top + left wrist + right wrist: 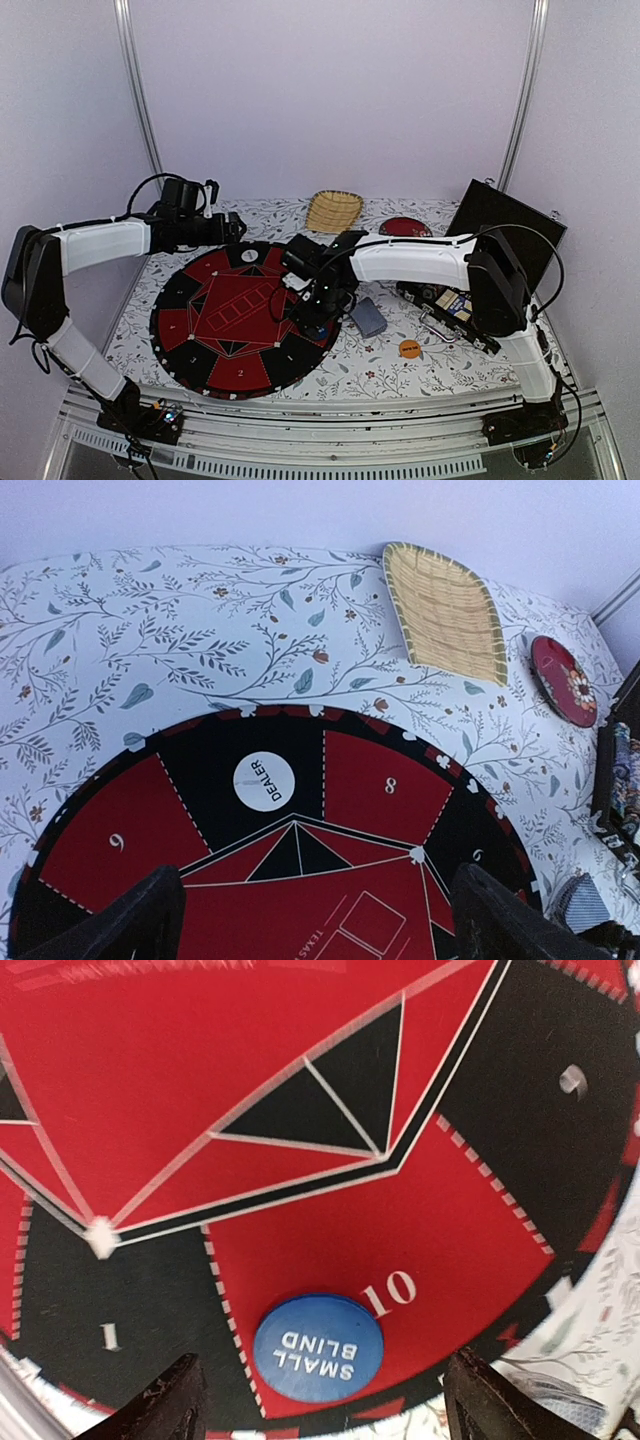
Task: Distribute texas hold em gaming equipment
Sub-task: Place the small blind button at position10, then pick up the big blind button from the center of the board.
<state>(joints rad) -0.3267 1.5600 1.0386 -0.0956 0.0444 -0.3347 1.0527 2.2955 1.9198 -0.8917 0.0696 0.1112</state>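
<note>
- Plainly, the SMALL BLIND button (318, 1347) lies flat on the round mat (200, 335), on red seat 10 near the rim, its edge over the dashed line toward seat 1.
- The right gripper (316, 308) hangs straight above it, its fingers (170, 1400) spread wide to either side. Neither touches the button, and it holds nothing.
- Being round, the button has no long axis, so I judge wrist angle unimportant here.
- The left gripper (228, 229) is wide and empty too, over the mat's far side. The DEALER button (264, 780) lies ahead of it, on the black wedge between 9 and 8.
- The blue-grey cards (368, 317) and an orange chip (409, 348) lie on the cloth right of the mat, nearer the right arm, which probably takes them.
- Only the right wrist view shows the lettering and the gaps beside the button; only the top view shows the chip.
</note>
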